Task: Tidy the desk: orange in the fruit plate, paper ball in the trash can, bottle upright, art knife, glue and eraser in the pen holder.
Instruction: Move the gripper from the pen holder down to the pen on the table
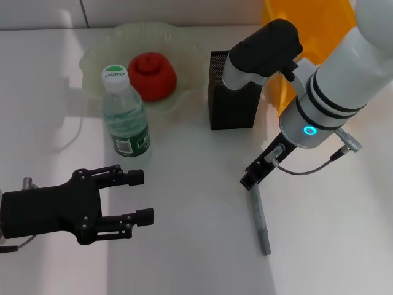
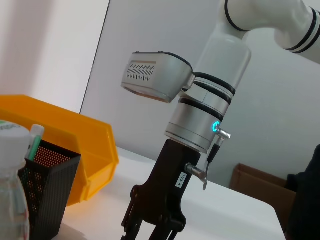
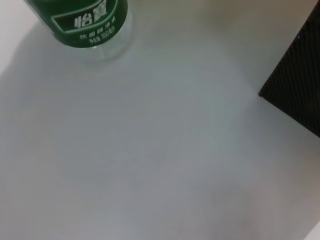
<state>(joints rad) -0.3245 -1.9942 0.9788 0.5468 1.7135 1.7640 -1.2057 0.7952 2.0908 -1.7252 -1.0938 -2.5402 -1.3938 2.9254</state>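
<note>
- Fingers of the left gripper [image 1: 140, 195] are spread wide with nothing between them; it hangs low over the bare desk [image 1: 184, 258] at the near left, judged to be parked out of the way.
- Upright just beyond it is the bottle [image 1: 124, 114], cap up, so that step is taken as done; it stands well apart from the left fingertips.
- Behind the bottle, the orange [image 1: 152, 75] is seen resting in the fruit plate [image 1: 98, 52], also taken as done.
- Right of the plate, the pen holder [image 1: 232, 92] is set beside the trash can [image 1: 307, 37]; a white-and-green stick is seen poking out of it in the left wrist view.
- Over the desk in front of the pen holder, the right gripper [image 1: 250, 179] is pointed down; its fingers are partly open.
- Directly beneath it, a grey pen-like tool [image 1: 258, 218], probably the art knife, lies flat, its far end at or under the fingertips; contact cannot be confirmed.
</note>
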